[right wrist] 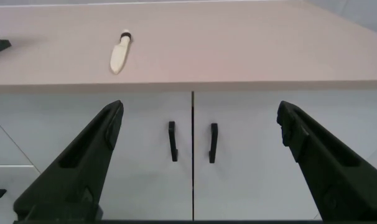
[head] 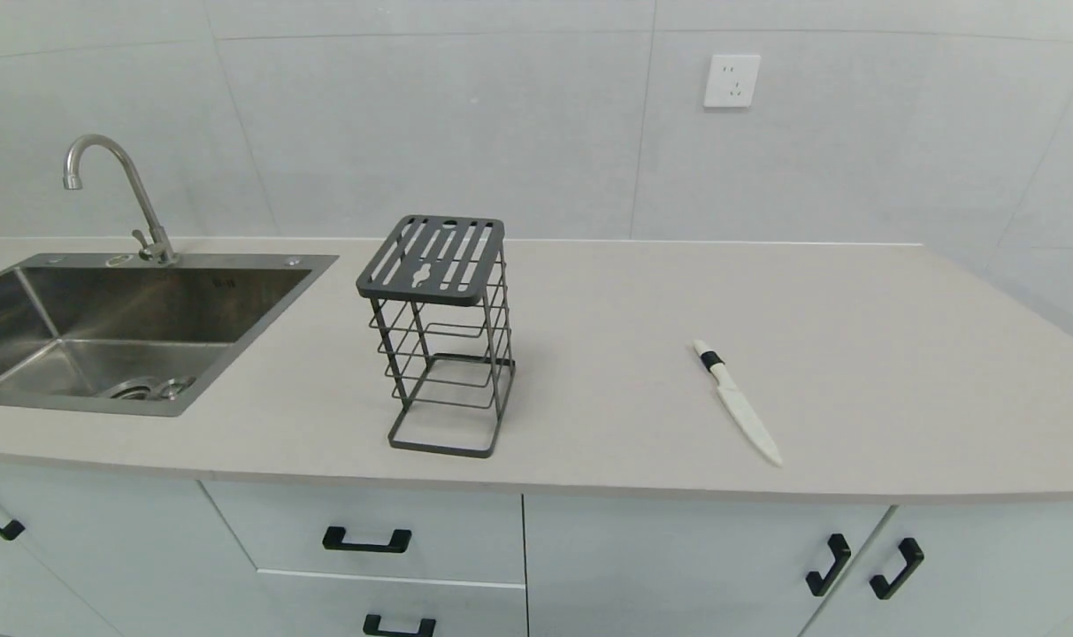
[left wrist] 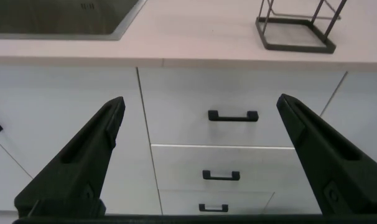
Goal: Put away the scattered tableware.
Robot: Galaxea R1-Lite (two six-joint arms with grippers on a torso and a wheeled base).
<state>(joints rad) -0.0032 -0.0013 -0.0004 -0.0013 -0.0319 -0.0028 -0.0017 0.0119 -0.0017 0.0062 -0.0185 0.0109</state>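
A white knife [head: 736, 402] with a black band near its handle lies flat on the beige counter [head: 642, 318], right of centre, blade toward the front edge; it also lies on the counter top in the right wrist view [right wrist: 121, 52]. A dark wire knife rack [head: 442, 332] with a slotted top stands upright at the counter's middle; its base [left wrist: 295, 33] is visible in the left wrist view. My left gripper [left wrist: 201, 109] is open, held low in front of the drawers. My right gripper [right wrist: 201, 111] is open too, facing the cabinet doors below the knife.
A steel sink [head: 103, 323] with a curved faucet [head: 116, 190] is set into the counter at the left. Drawers with black handles [left wrist: 232, 116] and cabinet doors [right wrist: 192, 142] run below the counter edge. A wall socket [head: 731, 80] sits on the tiled wall behind.
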